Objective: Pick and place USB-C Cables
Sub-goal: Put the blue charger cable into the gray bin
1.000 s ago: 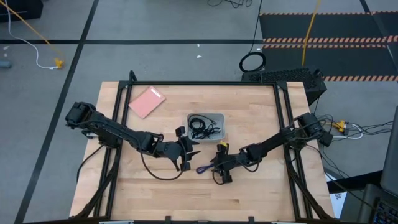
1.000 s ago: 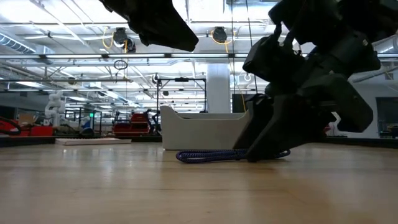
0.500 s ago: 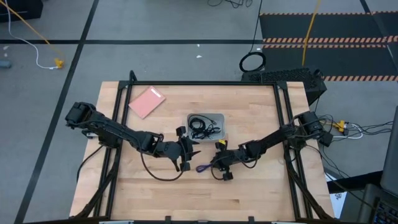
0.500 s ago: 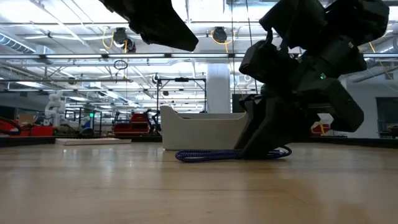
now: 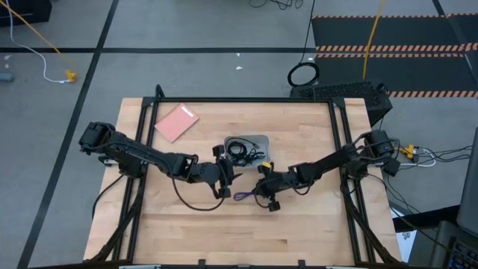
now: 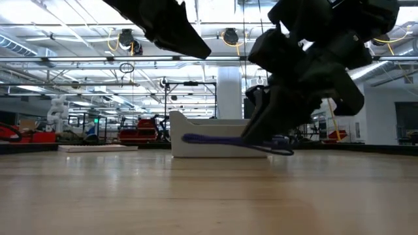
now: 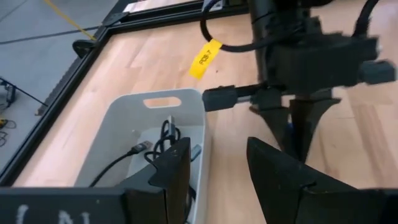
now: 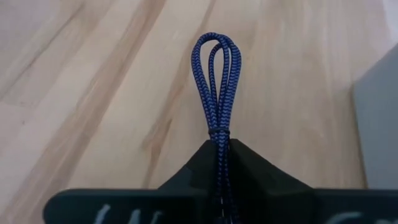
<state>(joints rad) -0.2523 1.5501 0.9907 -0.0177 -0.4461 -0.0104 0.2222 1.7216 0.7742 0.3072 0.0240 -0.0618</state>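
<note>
My right gripper is shut on the purple-blue USB-C cable, a thin braided coil, near the table's middle, just on the near side of the white tray. In the low view the cable hangs above the wood in front of the tray. Two dark cables lie inside the tray, also seen in the left wrist view. My left gripper hovers open and empty by the tray's near left corner, above the table. My right gripper pinches the bundled strands of the purple-blue cable between its two fingers, at one end of the coil. The fingers slant down from the table's right side and lie along the coil. The looped end sticks out past the fingertips, roughly level and lifted clear of the table.
A flat pink pad lies at the far left of the table. A thick black cable ring sits on the floor beyond the far edge. Bare wood stretches across the near half of the table.
My right gripper has shut on the purple-blue cable and risen, moving a little toward the table's far edge. The cable, which lay flat on the wood, now hangs clear of it. My left gripper has shifted slightly toward the tray.
</note>
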